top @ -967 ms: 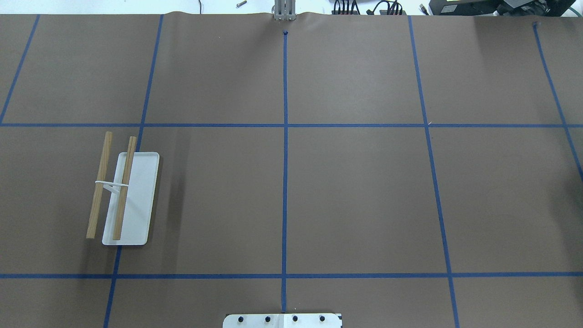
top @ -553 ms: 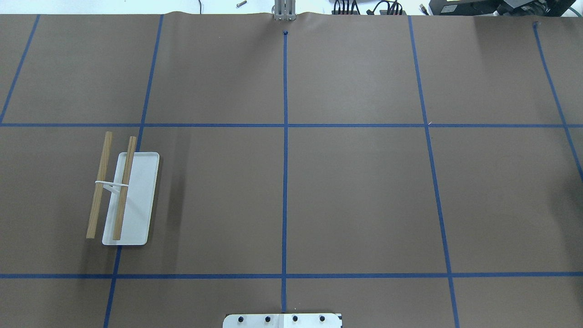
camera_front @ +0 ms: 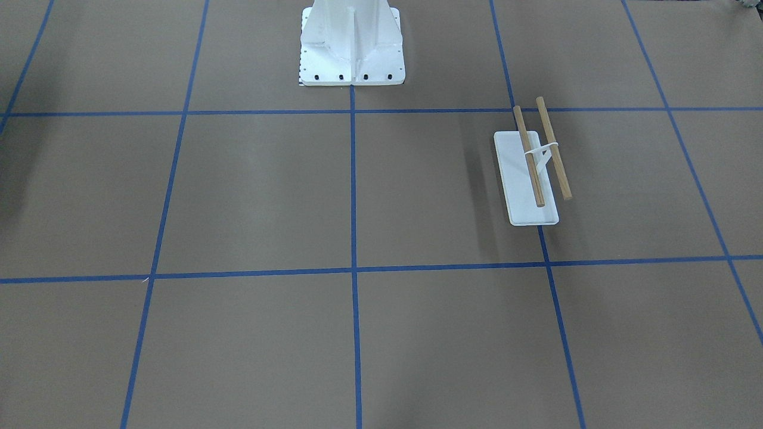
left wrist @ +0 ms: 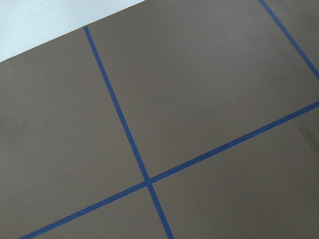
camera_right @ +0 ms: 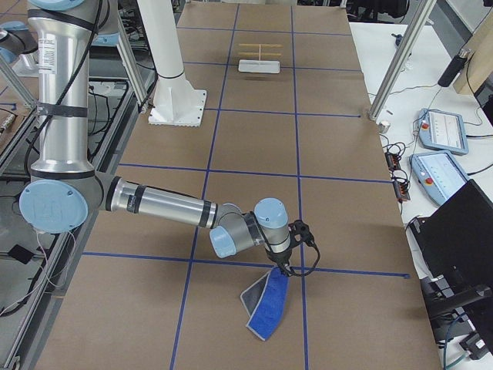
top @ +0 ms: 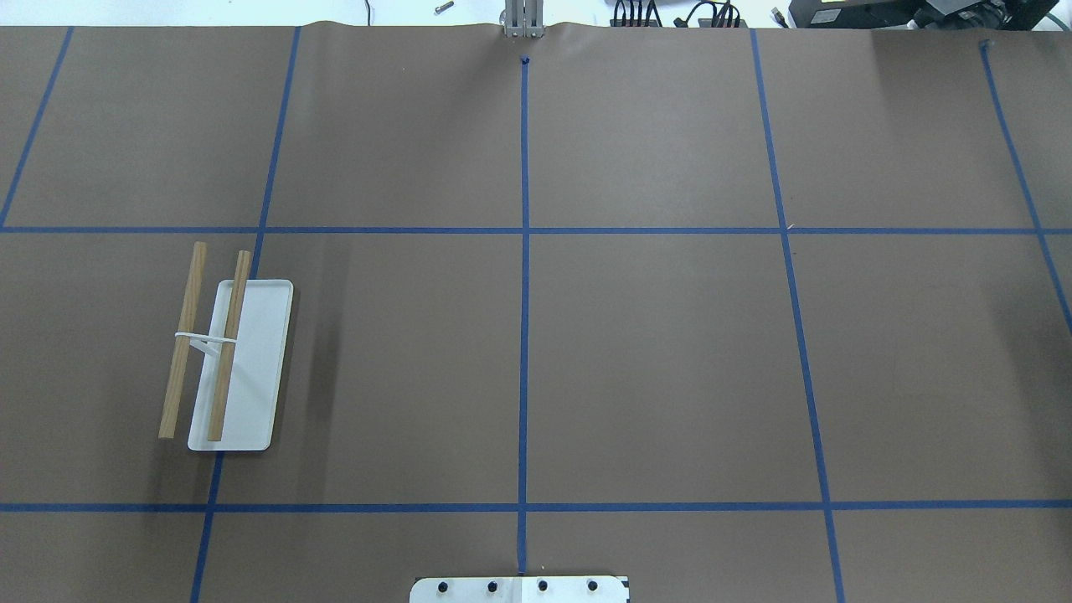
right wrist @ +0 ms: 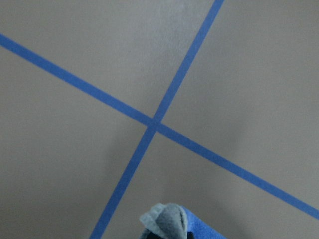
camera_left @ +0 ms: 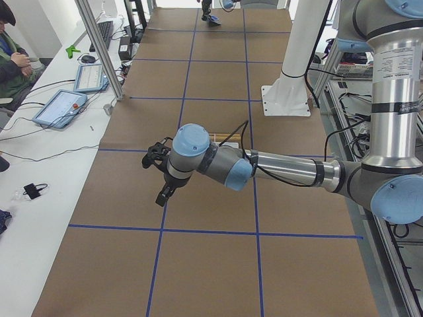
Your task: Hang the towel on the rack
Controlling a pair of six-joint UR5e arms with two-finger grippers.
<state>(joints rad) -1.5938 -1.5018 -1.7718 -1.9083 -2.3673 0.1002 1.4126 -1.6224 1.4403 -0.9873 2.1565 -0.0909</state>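
Note:
The rack [top: 251, 394] stands on the table's left side in the overhead view, with a white base and two bare wooden dowels [top: 182, 339]; it also shows in the front-facing view [camera_front: 527, 190] and far off in the exterior right view [camera_right: 259, 65]. The towel [camera_right: 268, 304], blue with a grey face, hangs from my right gripper [camera_right: 282, 267] with its lower end on the table near the right end. Its top corner shows in the right wrist view [right wrist: 172, 223]. My left gripper [camera_left: 161, 196] hovers above the table near the left end. I cannot tell whether the left gripper is open or shut; the right is shut on the towel.
The big white bolted pedestal [camera_front: 351, 42] stands at the robot's side of the table [top: 662, 352], which is brown paper with blue tape lines. Tablets and cables lie on the white bench [camera_right: 439, 131] beyond the far edge. An operator [camera_left: 10, 53] sits there.

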